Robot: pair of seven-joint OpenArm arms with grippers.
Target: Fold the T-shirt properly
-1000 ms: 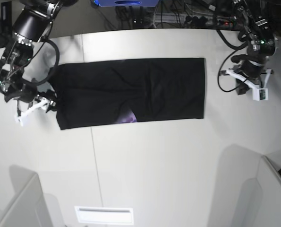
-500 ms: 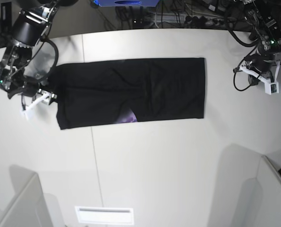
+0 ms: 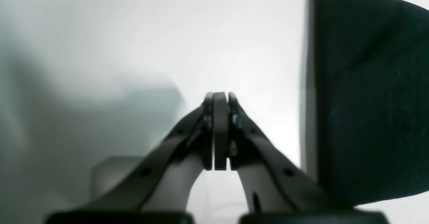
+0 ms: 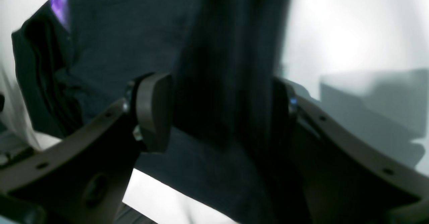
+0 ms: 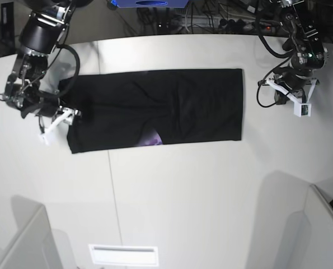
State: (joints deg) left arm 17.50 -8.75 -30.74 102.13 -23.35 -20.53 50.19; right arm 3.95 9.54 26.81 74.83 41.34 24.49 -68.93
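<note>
The black T-shirt (image 5: 155, 109) lies flat on the white table as a long folded strip, with a bit of purple print (image 5: 150, 139) showing at its near edge. My right gripper (image 5: 68, 116) is at the strip's left end. In the right wrist view it (image 4: 218, 106) is open, with the black cloth (image 4: 221, 66) lying below its jaws. My left gripper (image 5: 284, 92) is above the bare table, just off the strip's right end. In the left wrist view it (image 3: 220, 98) is shut and empty, with the T-shirt's edge (image 3: 368, 93) to its right.
The white table (image 5: 183, 196) has a seam running front to back at the left (image 5: 111, 185). Cables and a blue box (image 5: 149, 3) lie beyond the far edge. Grey panels stand at the near left (image 5: 26, 241) and near right (image 5: 317, 235) corners.
My right gripper has moved right, over the T-shirt's left end. My left gripper swung out towards the table's right edge, then came back closer to the shirt's right end. The shirt has not moved.
</note>
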